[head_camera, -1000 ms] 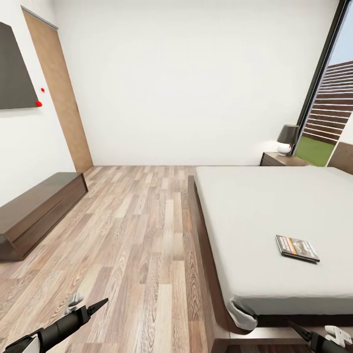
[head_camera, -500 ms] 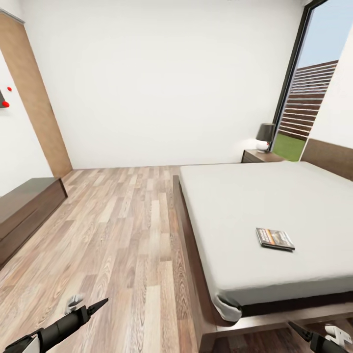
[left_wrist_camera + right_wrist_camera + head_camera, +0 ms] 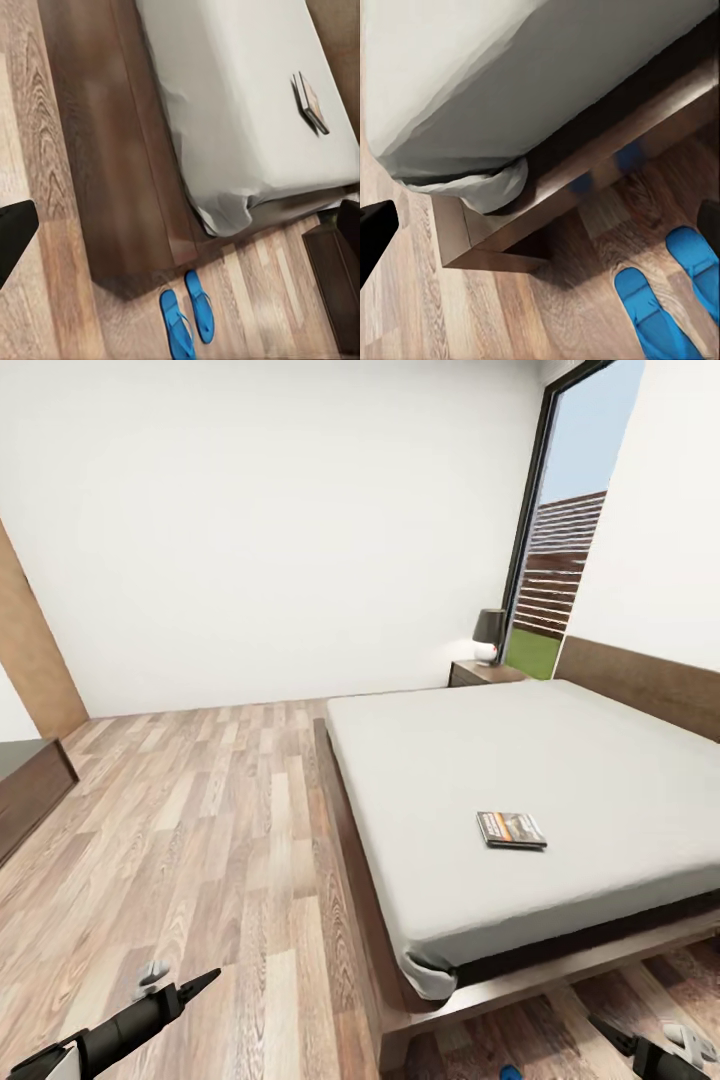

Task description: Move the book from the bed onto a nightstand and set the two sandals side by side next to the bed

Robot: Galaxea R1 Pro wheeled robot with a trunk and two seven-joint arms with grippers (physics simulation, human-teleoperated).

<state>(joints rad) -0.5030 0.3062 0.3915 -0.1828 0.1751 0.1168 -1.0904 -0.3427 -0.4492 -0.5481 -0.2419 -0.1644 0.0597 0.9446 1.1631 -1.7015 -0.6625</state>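
Plainly, the book [image 3: 511, 829] lay flat on the mattress of the bed [image 3: 560, 760], nearer the foot edge than the headboard and well in from the left side edge. Its long axis ran roughly across the bed, parallel to the foot edge. Both arms hung low at the near end. The left gripper [image 3: 190, 988] hovered over bare floor [image 3: 200, 830] off the bed's left side. The right gripper [image 3: 610, 1035] sat just past the foot of the frame. Judged from the head view, the right one was the nearer to the book, which lay up and away from its fingers across the foot edge, well apart from them. The left one held nothing, its two dark fingers wide apart. How the right one's fingers stood I could not tell, though nothing showed between them.

The sandals [image 3: 187, 313] lay on the floor just beside the corner of the frame at the bed's foot, close together and roughly parallel, toes pointing away from the frame. In the right wrist view they [image 3: 671, 292] showed close below that arm.

The nightstand [image 3: 483, 673] stood at the far corner by the headboard with a dark lamp [image 3: 489, 634] on it. Reaching the book would likely call for the base to close in first.
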